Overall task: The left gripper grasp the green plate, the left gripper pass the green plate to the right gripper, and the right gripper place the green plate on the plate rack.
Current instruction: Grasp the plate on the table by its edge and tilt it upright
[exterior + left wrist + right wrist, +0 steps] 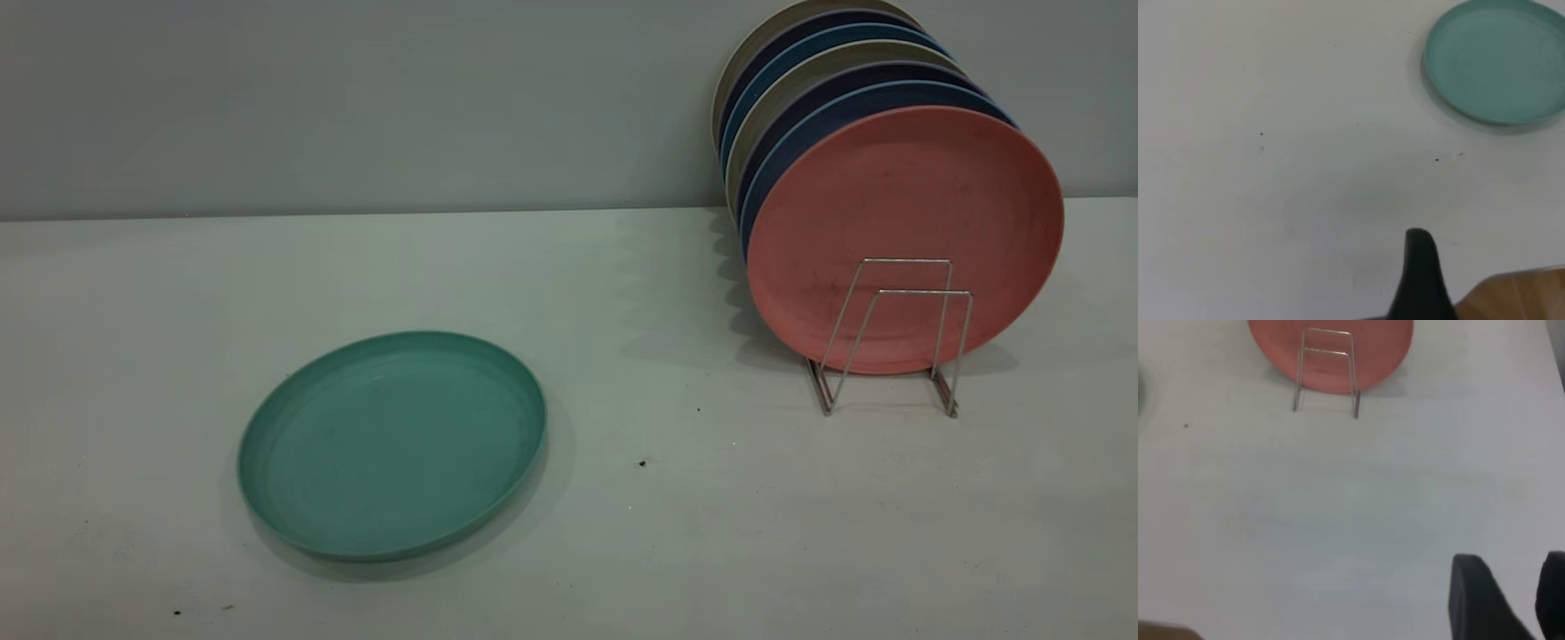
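Green plate flat on surface, both claws clear

Green plate (392, 444) lies flat on white surface (622, 533), well apart from plate rack (893, 333) holding pink plate (898, 204). Right claw (1511, 597) fingers parted, gripping nothing. Left claw (1421, 280): one finger visible, jaws open.

Green plate (392, 444) left — plate rack (892, 338) right, behind

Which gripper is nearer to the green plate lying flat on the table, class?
Left. The left gripper has the green plate mostly in its wrist view, across bare table. The right gripper faces the plate rack; its wrist view shows only a dark sliver at one edge.
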Controlling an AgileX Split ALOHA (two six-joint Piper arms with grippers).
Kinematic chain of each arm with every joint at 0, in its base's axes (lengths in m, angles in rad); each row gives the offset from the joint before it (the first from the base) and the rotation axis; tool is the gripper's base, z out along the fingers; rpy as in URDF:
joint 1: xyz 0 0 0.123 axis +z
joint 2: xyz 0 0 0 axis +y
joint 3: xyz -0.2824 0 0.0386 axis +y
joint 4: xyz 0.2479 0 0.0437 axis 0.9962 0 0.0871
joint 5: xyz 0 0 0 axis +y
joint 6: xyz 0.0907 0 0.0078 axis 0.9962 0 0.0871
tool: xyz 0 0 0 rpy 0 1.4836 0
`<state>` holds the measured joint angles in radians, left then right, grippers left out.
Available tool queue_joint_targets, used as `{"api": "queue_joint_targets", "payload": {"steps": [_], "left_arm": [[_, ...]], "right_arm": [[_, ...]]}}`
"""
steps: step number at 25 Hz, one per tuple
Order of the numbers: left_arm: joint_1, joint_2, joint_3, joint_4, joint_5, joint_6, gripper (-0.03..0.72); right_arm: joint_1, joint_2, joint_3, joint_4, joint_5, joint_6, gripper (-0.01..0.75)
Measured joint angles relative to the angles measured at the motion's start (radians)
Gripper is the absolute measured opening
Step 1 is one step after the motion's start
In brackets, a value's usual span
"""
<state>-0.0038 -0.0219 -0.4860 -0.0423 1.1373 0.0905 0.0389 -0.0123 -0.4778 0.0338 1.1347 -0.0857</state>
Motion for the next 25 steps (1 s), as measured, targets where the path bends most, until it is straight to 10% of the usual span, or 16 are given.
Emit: {"api": "queue_joint_targets", "payload": {"steps": [12, 25], "left_arm": [[0.0, 0.501, -0.217, 0.002, -0.111, -0.027, 0.582], [0.0, 1.078, -0.399, -0.127, -0.302, -0.046, 0.582]], "right_arm": [[-0.001, 0.476, -0.194, -0.013, -0.174, -0.07, 0.518], [0.025, 1.059, -0.344, 0.605, -0.417, -0.611, 0.533]]}}
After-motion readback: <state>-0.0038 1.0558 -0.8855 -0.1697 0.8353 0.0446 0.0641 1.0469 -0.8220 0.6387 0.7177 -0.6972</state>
